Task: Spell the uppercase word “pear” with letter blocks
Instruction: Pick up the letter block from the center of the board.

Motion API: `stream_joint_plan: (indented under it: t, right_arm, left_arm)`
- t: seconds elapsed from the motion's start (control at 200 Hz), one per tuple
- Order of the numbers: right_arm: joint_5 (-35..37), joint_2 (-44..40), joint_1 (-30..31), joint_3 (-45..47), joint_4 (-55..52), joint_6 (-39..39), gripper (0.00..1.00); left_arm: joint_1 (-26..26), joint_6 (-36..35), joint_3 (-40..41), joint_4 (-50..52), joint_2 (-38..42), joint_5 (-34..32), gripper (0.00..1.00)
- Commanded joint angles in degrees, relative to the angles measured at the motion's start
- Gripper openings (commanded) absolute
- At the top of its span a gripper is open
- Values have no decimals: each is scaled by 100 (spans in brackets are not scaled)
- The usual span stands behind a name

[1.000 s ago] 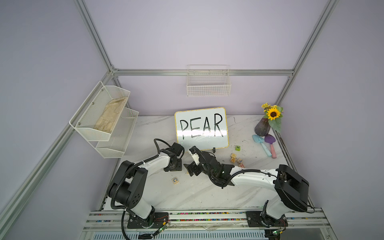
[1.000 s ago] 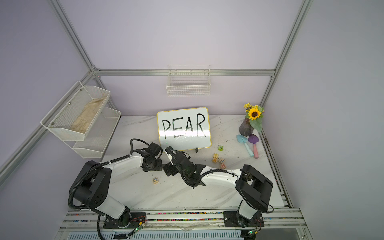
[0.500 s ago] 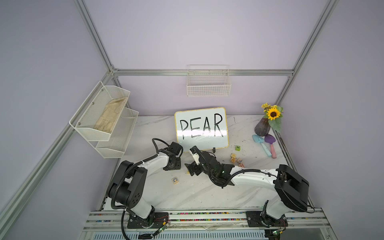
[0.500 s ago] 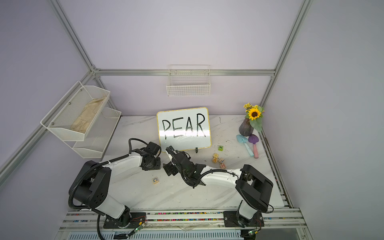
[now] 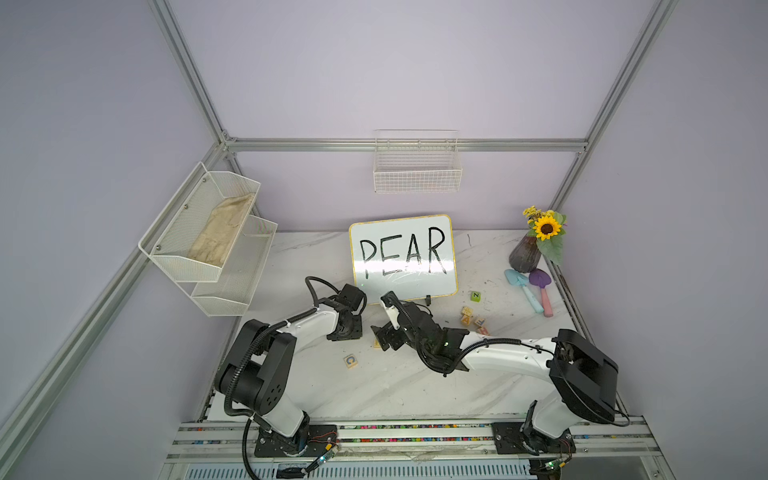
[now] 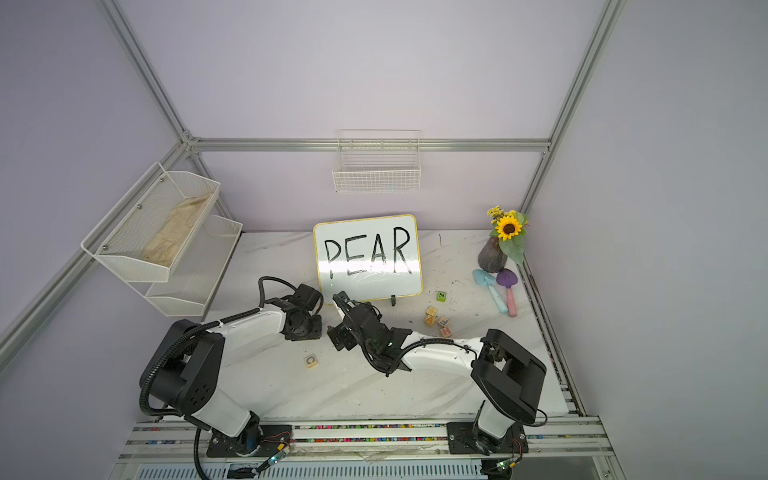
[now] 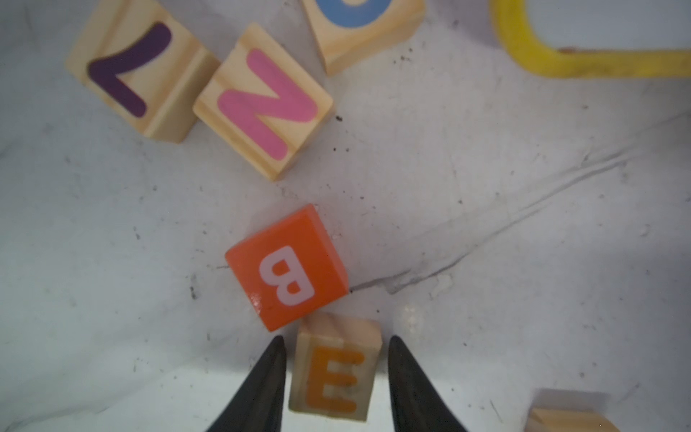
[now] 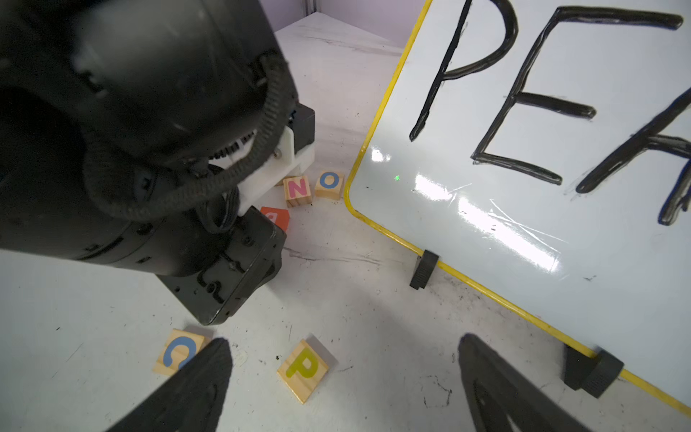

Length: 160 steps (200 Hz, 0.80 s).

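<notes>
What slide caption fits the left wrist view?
Left gripper straddling the E block, an orange B block right beside it.

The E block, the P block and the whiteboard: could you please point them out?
E block (image 7: 334, 377): left wrist view, on its lettered face.
P block (image 8: 303, 368): right wrist view, on its lettered face.
whiteboard (image 5: 401, 253): in a top view, on its writing surface.

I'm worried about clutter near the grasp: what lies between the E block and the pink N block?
The orange B block, apparently touching the E block; left wrist view shows it.
</notes>
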State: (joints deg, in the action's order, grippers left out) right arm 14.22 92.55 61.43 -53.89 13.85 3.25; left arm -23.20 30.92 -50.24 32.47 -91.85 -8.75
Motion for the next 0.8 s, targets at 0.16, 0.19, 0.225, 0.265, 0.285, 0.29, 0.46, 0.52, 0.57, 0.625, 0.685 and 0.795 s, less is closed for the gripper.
stream_joint_plan:
  t: [0.16,0.19,0.225,0.265,0.285,0.29,0.46,0.52,0.57,0.625,0.685,0.795]
  right_arm:
    - [116,-44,20,-122,-84,-71,96]
    - [124,-44,29,-122,-84,-75,96]
    - [129,-44,28,-130,-88,-85,96]
    - [142,-44,27,-131,-94,-89,96]
    - [143,-44,23,-131,-93,-96,96]
    - [151,-44,25,-131,-93,-96,96]
    - [187,-27,22,-131,-93,-123,96]
    - [187,-14,22,-144,-104,-133,96]
    - [187,-7,27,-148,-93,-136,96]
    - [187,0,23,-148,-93,-144,96]
    - [191,4,26,-148,-93,-148,96]
    - [187,11,27,-153,-110,-149,96]
  left_arm:
    - [0,-7,114,55,-115,-129,41]
    - [-13,-15,100,74,-138,-150,41]
    - [-33,-22,85,99,-178,-168,41]
    - [-57,-24,58,123,-216,-194,40]
    - [-69,-24,54,134,-232,-209,40]
    - [-74,-29,56,136,-239,-212,40]
    - [-121,-76,-1,194,-303,-250,39]
    - [-133,-86,-25,231,-331,-254,38]
    - [-145,-96,-38,248,-336,-250,38]
    - [-163,-95,-49,268,-334,-251,39]
    - [-167,-95,-61,286,-339,-257,40]
    - [-172,-102,-91,320,-311,-194,40]
